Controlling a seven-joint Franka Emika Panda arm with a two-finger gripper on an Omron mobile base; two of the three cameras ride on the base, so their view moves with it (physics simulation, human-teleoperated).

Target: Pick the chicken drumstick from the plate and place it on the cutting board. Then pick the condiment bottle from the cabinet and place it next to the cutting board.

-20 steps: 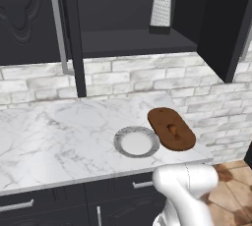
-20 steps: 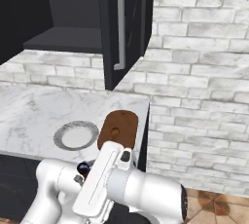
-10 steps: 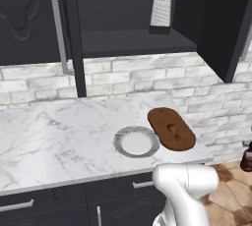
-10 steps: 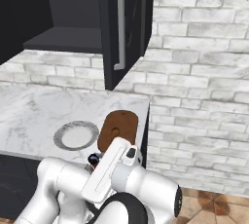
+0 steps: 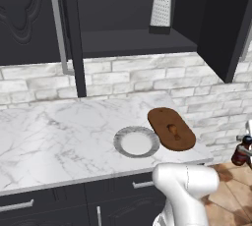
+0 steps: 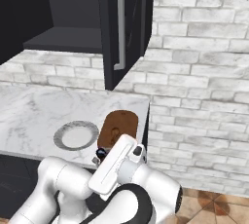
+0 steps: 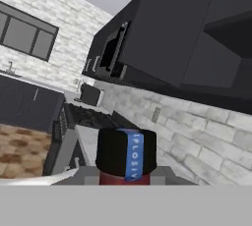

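the white arm's two-finger gripper [image 7: 127,178] hangs in front of the counter's front edge, above the tiled floor, jaws closed on the small condiment bottle of dark red sauce [image 7: 126,157], whose black cap sits close to the hand camera. in the left base view the bottle [image 5: 240,154] shows at the far right edge, well apart from the counter.

farther in, the white marble counter [image 5: 54,131] carries the round grey-rimmed plate [image 5: 136,142], its centre bare, and just beside it the oval dark-brown wooden cutting board [image 5: 171,128] with the small orange-brown chicken drumstick [image 5: 173,129] lying on it.

beyond, the dark charcoal wall cabinet [image 5: 123,41] stands open, a metal box grater [image 5: 161,11] on its shelf.

the risk, by judgement: the bottle must swing back over the counter edge; a slipping grip would drop it to the floor, and a low approach could knock the board or drumstick.
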